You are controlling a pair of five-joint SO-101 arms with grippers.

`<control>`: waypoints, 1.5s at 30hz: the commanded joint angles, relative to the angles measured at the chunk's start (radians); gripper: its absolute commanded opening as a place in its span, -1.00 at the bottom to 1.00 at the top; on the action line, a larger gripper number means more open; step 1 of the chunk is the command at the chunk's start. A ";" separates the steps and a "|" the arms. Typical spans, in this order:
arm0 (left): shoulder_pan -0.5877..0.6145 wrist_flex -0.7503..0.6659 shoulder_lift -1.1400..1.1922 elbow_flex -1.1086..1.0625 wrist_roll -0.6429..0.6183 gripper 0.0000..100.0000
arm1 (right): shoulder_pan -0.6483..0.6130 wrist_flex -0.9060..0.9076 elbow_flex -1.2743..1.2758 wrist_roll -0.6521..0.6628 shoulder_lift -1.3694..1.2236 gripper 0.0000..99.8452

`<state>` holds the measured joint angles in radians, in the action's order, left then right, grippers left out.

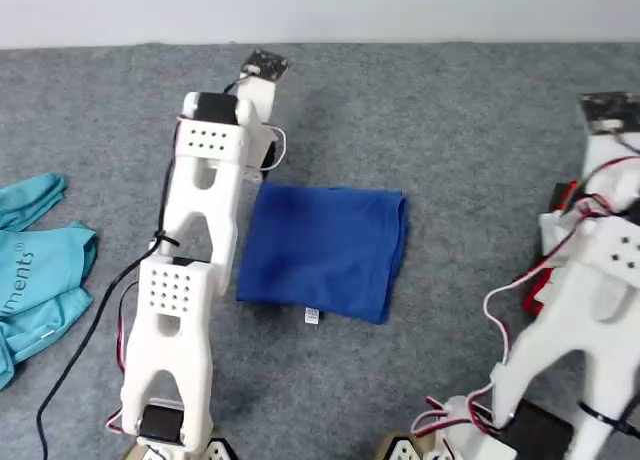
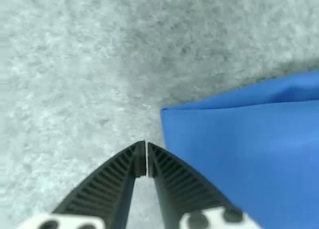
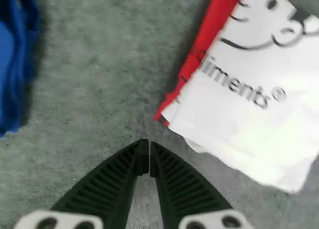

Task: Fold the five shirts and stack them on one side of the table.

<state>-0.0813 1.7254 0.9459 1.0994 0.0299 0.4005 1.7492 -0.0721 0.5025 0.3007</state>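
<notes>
A folded blue shirt (image 1: 325,250) lies flat in the middle of the grey table. My left gripper (image 2: 146,160) is shut and empty, just beside that blue shirt's (image 2: 249,154) far left corner and over bare felt. A crumpled teal shirt (image 1: 40,270) lies at the table's left edge. At the right side a folded white shirt (image 3: 244,99) with dark print lies on top of a red shirt (image 3: 199,55). My right gripper (image 3: 144,158) is shut and empty, a short way off the corner of that stack, between it and the blue shirt (image 3: 12,64).
The grey felt (image 1: 450,130) covers the whole table up to a pale wall at the back. The right arm (image 1: 590,280) hides most of the red and white stack in the high view. A black cable (image 1: 80,350) trails beside the left arm's base.
</notes>
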 commanded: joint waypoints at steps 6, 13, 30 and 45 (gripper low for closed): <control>0.149 0.032 -0.428 -0.343 0.000 -0.97 | -0.349 -0.054 -0.009 -0.222 -0.108 -0.96; 0.381 0.032 -0.756 -0.682 0.072 -0.97 | -0.553 -0.165 -0.028 -0.388 -0.404 -0.77; 0.638 0.026 -0.875 -0.825 0.227 -0.97 | -0.624 -0.219 -0.575 -0.500 -0.900 -0.77; 0.637 0.006 -0.872 -0.831 0.227 -0.97 | -0.651 -0.179 -0.678 -0.497 -1.015 -0.79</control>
<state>0.5508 1.7300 0.1204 0.2662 0.2493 -0.2470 1.5773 -0.7012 0.0084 -0.7258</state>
